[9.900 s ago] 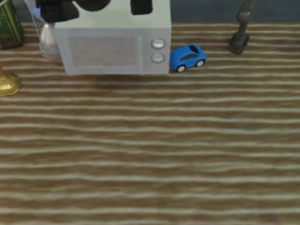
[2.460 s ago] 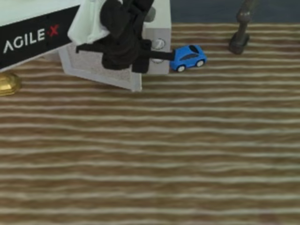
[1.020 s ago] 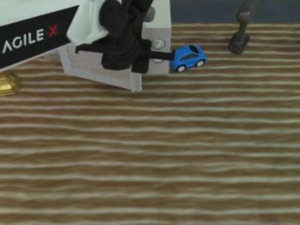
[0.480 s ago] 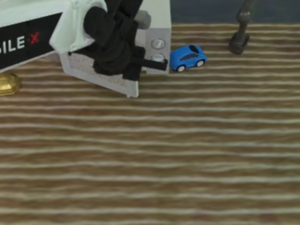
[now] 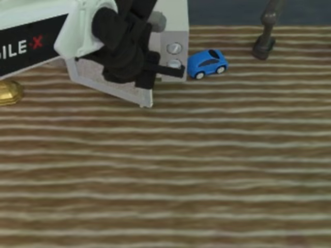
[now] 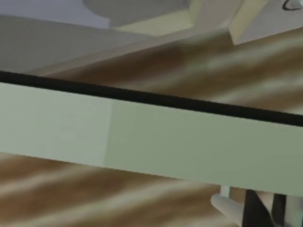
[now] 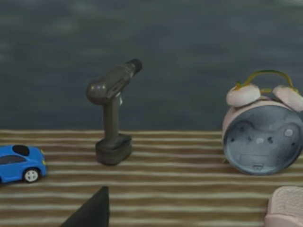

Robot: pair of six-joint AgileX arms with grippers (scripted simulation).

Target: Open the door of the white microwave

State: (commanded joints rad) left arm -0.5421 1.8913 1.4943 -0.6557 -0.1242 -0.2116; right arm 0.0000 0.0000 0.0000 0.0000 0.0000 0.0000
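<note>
The white microwave point(image 5: 173, 20) stands at the table's back left, its two knobs showing beside the door. The door point(image 5: 111, 88), a white panel with a grey mesh window, is swung partly out, its free edge toward the table's front. My left gripper point(image 5: 155, 72) hangs over that free edge, shut on the door's handle. In the left wrist view the door's pale edge point(image 6: 151, 142) crosses the picture, and the white handle point(image 6: 226, 204) runs in behind my dark fingers point(image 6: 255, 215). My right gripper point(image 7: 94, 210) is parked out of the top view.
A blue toy car point(image 5: 207, 63) sits just right of the microwave. A dark drill point(image 5: 265, 31) stands at the back right, a gold object point(image 5: 9, 92) at the left edge. The right wrist view also shows a pink alarm clock point(image 7: 262, 137).
Since a second ago the door has swung wider, its free edge moving left and forward with my left gripper. Nothing has moved in the last half second.
</note>
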